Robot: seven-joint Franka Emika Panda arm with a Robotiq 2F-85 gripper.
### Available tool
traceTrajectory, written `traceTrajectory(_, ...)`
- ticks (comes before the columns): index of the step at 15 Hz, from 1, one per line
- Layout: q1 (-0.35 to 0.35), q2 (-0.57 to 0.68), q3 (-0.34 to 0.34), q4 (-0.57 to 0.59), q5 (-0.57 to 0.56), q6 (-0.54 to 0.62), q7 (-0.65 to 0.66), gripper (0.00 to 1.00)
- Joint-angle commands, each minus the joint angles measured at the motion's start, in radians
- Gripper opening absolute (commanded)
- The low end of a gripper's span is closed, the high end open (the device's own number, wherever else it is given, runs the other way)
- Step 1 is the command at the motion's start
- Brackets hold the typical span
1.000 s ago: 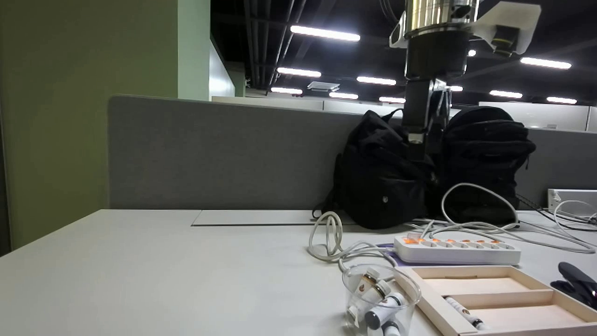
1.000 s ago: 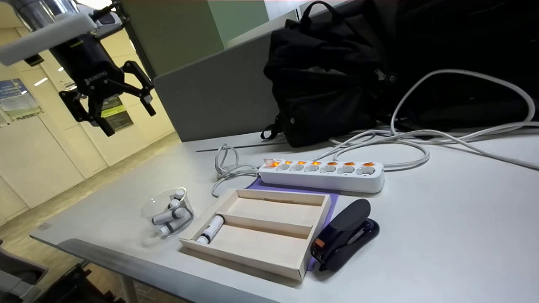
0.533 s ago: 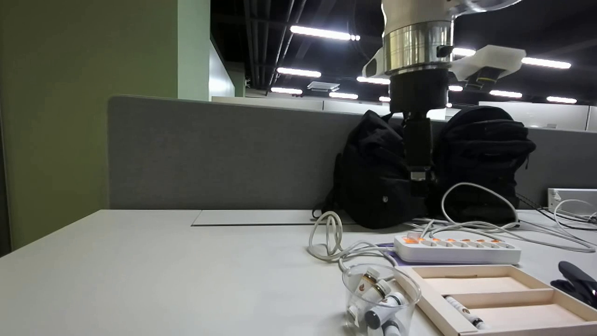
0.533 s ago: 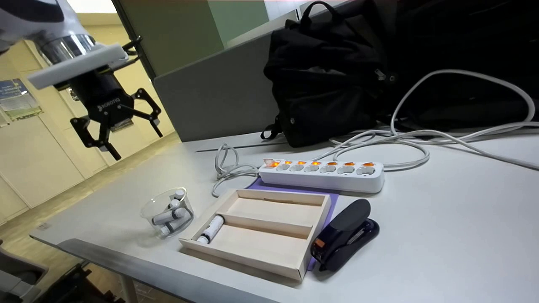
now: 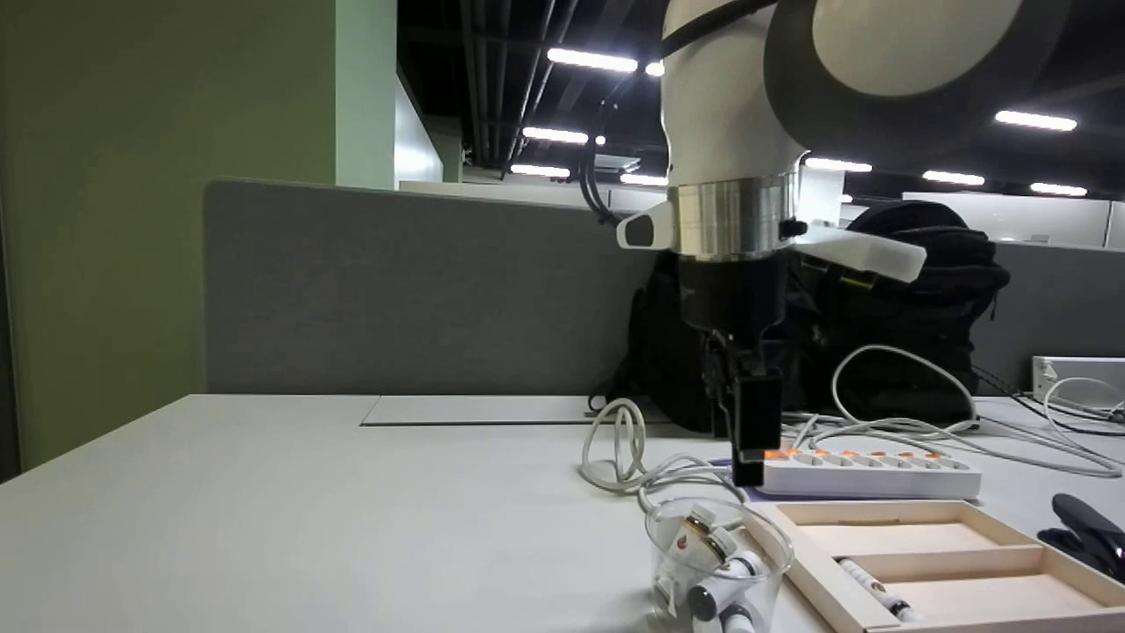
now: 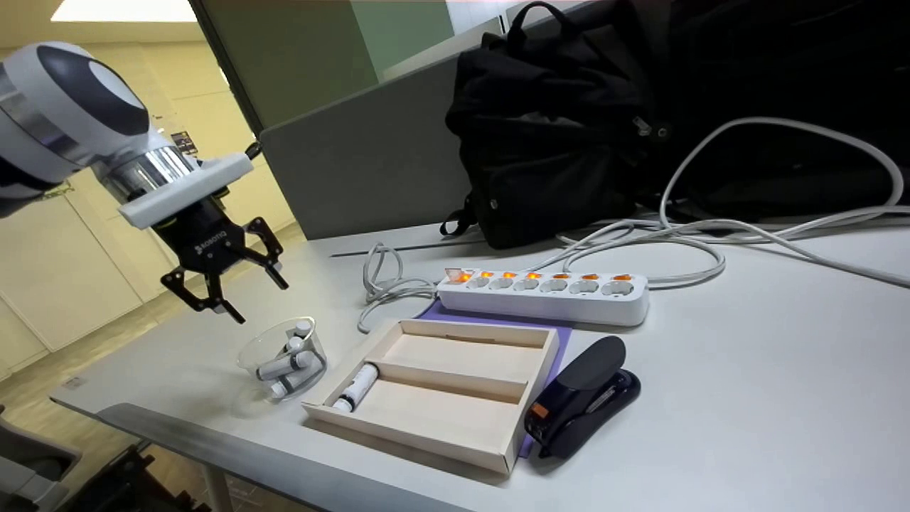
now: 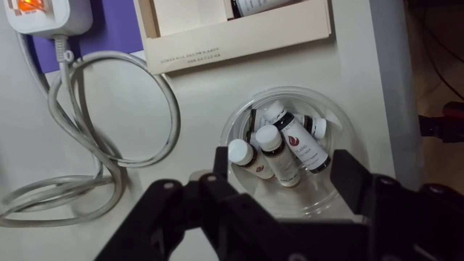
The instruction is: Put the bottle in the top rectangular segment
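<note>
Wrist view, tool (image 7: 281,159) spread wide, apart from bottles (image 7: 302,143)

Smooth wooden top segment (image 6: 462,355), glossy plastic cup (image 7: 311,189), matt cloth backpack (image 6: 547,142)

Panda arm (image 5: 729,123): white shell, dark grey joint cover (image 5: 866,121), hangs in from the top edge in an exterior view
Wrist (image 5: 734,220): shiny silver metal, pretty much upright there
Robotiq gripper (image 6: 263,302): all black, ROBOTIQ lettering (image 6: 211,242) readable, aimed down, spread nice and wide
Knuckle links (image 6: 186,292): splayed outward on both sides, elbows out
Fingers (image 7: 346,181): well apart in the wrist view, about level, kinda facing each other
</note>
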State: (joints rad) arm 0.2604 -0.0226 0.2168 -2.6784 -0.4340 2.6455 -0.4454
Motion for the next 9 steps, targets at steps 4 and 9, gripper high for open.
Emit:
traceTrajectory(4,-0.006,0.124,0.004,0.024,-0.094,0.057,0.047,0.25)
traceTrajectory(9,0.01,0.216,-0.039,0.053,-0.189,0.098,0.116,0.69)
